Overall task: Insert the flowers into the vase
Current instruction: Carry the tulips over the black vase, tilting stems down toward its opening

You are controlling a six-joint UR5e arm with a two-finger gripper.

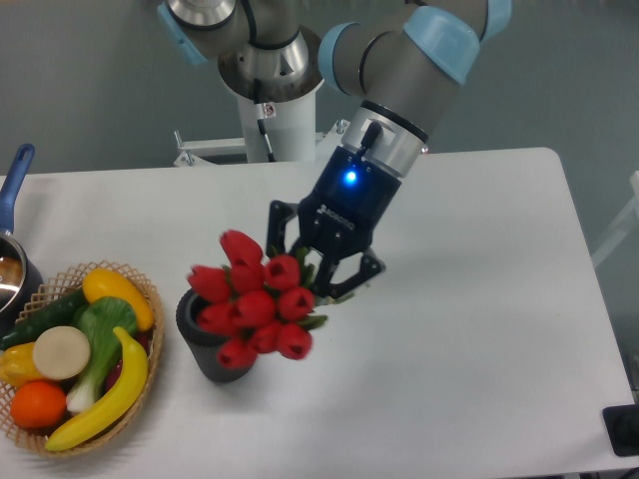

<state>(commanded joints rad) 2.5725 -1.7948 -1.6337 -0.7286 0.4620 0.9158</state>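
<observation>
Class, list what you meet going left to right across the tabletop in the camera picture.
Pot → basket of fruit and vegetables → vase → flowers → pincer.

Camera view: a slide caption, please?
Pincer carries red tulip bunch over the dark grey ribbed vase.

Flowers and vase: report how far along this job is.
Done: the pincer has the flowers gripped near the stems and lifted off the table. In hand: the bunch hangs over the vase, its red heads covering most of the mouth. Left: the stems are hidden, so whether they have entered cannot be told; lowering and letting go remain.
</observation>
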